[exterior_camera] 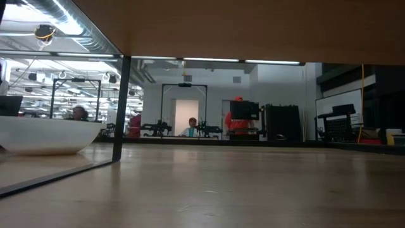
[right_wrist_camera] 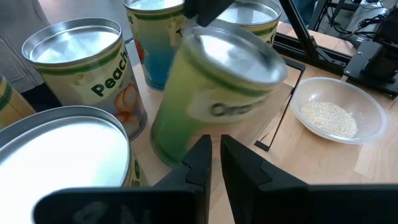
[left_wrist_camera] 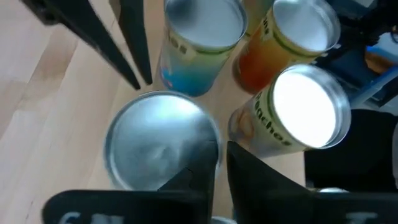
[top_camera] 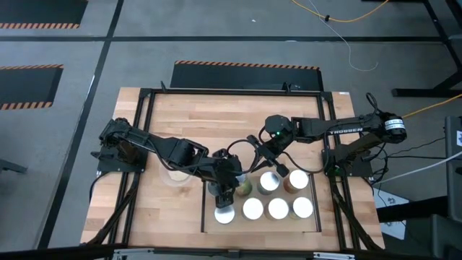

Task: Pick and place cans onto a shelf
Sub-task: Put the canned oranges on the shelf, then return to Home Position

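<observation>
Nearest thing to me was the left gripper (left_wrist_camera: 222, 149), hanging right at the rim of the tilted can (left_wrist_camera: 158, 140). From its own camera I was staring square onto the silver lid, so the can's long axis was leaning up toward that wrist, not standing straight. I honestly couldn't tell whether the gripper had the rim clamped or was just resting against it.

From the other side, the right gripper (right_wrist_camera: 216, 143) had its fingers almost together with nothing between them. The same green-labelled can sat just ahead of it, leaning off vertical. So the can was sandwiched between both arms, with the left one touching or nearly so and the right one a bit back. I reckoned the left was the arm to set it upright.

Further out, the other cans (top_camera: 279, 209) stood upright on the shelf (top_camera: 240, 227), four in the front row and three behind. The leaning one was in between those three, with no spare room in that back row. Beyond all that, off the shelf, sat the clear dish (right_wrist_camera: 309, 87) of grain.
</observation>
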You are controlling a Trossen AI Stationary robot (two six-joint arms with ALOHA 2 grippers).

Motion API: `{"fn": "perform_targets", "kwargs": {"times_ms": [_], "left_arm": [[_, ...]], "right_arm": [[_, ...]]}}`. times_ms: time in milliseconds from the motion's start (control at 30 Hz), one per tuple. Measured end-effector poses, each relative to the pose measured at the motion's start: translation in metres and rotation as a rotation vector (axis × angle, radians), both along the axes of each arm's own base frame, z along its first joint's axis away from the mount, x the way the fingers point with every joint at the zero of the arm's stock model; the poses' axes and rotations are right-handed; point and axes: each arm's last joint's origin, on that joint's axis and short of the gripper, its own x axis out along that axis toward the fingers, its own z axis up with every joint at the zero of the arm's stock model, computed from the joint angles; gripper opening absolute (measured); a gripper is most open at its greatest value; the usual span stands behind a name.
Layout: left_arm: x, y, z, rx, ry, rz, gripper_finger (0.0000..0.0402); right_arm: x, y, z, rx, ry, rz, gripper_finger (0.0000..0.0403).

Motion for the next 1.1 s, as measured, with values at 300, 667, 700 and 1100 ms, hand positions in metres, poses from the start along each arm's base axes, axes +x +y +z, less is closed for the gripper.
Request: {"fn": "perform_targets", "kwargs": {"times_ms": [300, 667, 700, 1100], "left_arm": [[0.001, -0.0004, 0.0011, -0.004, -0.015, -0.002, 0.0052], [0.0011, -0.0002, 0.0011, 0.004, -0.016, -0.009, 0.0053], [0.0011, -0.0002, 0.0011, 0.004, -0.017, -0.009, 0.0053], [0.0012, 0.0004, 0.0012, 0.024, -0.022, 0.004, 0.0053]], "right_arm": [[0.0, 0.0, 0.0, 0.0, 0.0, 0.0, 0.004], [0.0, 0.0, 0.0, 0.0, 0.0, 0.0, 0.004], [0.0, 0.0, 0.0, 0.0, 0.0, 0.0, 0.004], [-0.0001, 0.0, 0.0002, 0.0, 0.0, 0.0, 0.004]]}}
